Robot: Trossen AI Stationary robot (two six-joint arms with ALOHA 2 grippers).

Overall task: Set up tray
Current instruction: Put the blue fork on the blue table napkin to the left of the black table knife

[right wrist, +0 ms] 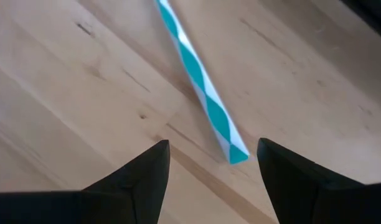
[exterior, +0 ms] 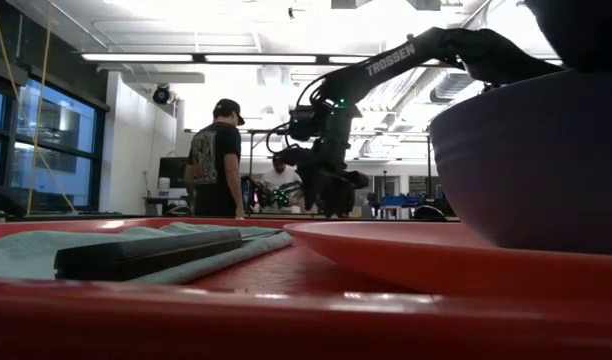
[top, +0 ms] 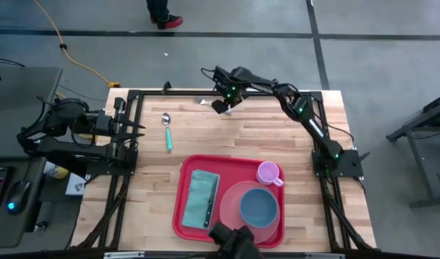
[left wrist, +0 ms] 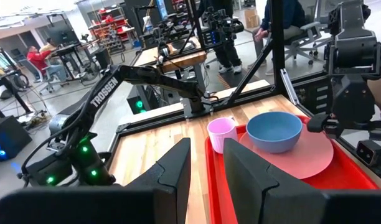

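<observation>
Behind the wooden table (top: pixel 234 137) was a busy workshop, and in the low view a person (exterior: pixel 214 160) stood with the back to the camera. On the near part of the table lay the tray (top: pixel 188 176), red, already holding a folded cloth (top: pixel 200 196) with a dark knife (top: pixel 210 208) on it, a pink plate (top: pixel 231 205) with a blue bowl (top: pixel 259 206), and a pink cup (top: pixel 268 173) at its corner. A teal-handled spoon (top: pixel 167 132) was lying alone on the wood, well apart from the tray.

The right gripper (top: pixel 221 105) hovered at the far edge of the table. Its fingers (right wrist: pixel 134 180) were spread open and held nothing. The left gripper (top: pixel 137 129) waited at the left edge, also open and empty.

I judge the step in hand was fetching a fork with a striped handle (right wrist: pixel 203 99). The next move would need a descent with the fingers on both sides of the fork's handle, then closing.

Only the right wrist view showed this handle clearly; from above it was hardly visible. Only the high view showed the spoon.
</observation>
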